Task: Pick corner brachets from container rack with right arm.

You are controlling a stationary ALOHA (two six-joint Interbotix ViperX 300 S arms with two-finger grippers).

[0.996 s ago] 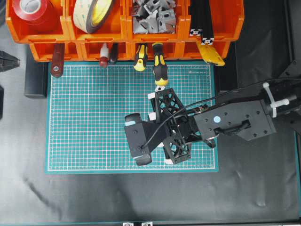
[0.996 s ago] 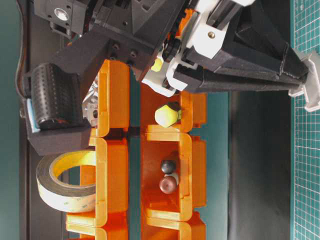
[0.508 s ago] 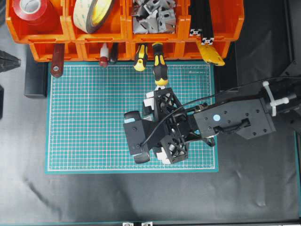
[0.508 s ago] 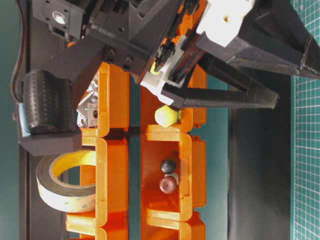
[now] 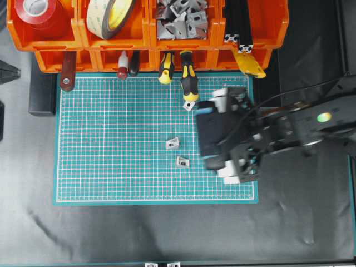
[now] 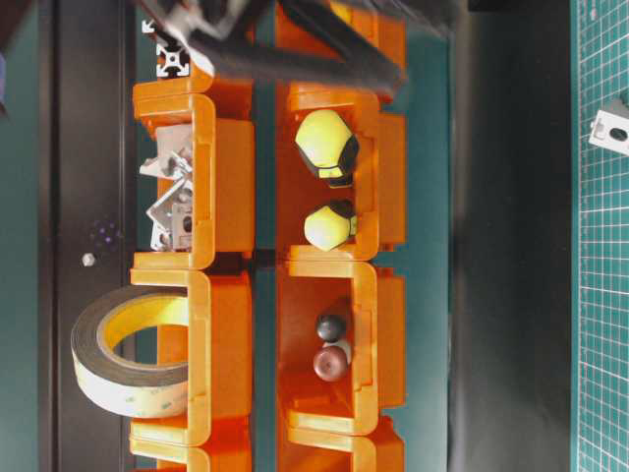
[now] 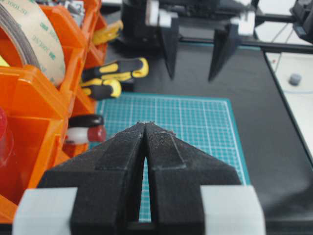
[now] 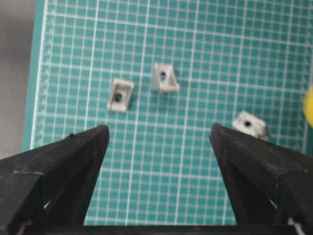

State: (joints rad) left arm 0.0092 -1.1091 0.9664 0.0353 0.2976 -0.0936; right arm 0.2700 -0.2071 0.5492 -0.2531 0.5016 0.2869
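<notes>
The orange container rack (image 5: pixel 53 34) runs along the mat's far edge. One upper bin holds a heap of silver corner brackets (image 5: pixel 181 19), which also show from table level (image 6: pixel 172 197). Three more brackets lie loose on the green mat: one in the middle (image 5: pixel 173 143), one just below it (image 5: pixel 182 162), one by the screwdriver tips (image 5: pixel 190 105). My right gripper (image 5: pixel 222 133) hovers, blurred, over the mat's right part. In its wrist view it is open and empty (image 8: pixel 159 137), with the brackets (image 8: pixel 120 95) (image 8: pixel 164 78) (image 8: pixel 249 125) ahead of its tips. My left gripper (image 7: pixel 145 126) is shut on nothing.
Red tape (image 5: pixel 38 12) and a large tape roll (image 5: pixel 111 16) fill the left upper bins, black slotted bars (image 5: pixel 238 22) the right one. Yellow-black screwdriver handles (image 5: pixel 188 75) and other tool handles (image 5: pixel 68 72) stick out of the lower bins over the mat's far edge.
The right gripper has swung right, off the mat's middle. Two brackets now show on the mat where it hovered.
</notes>
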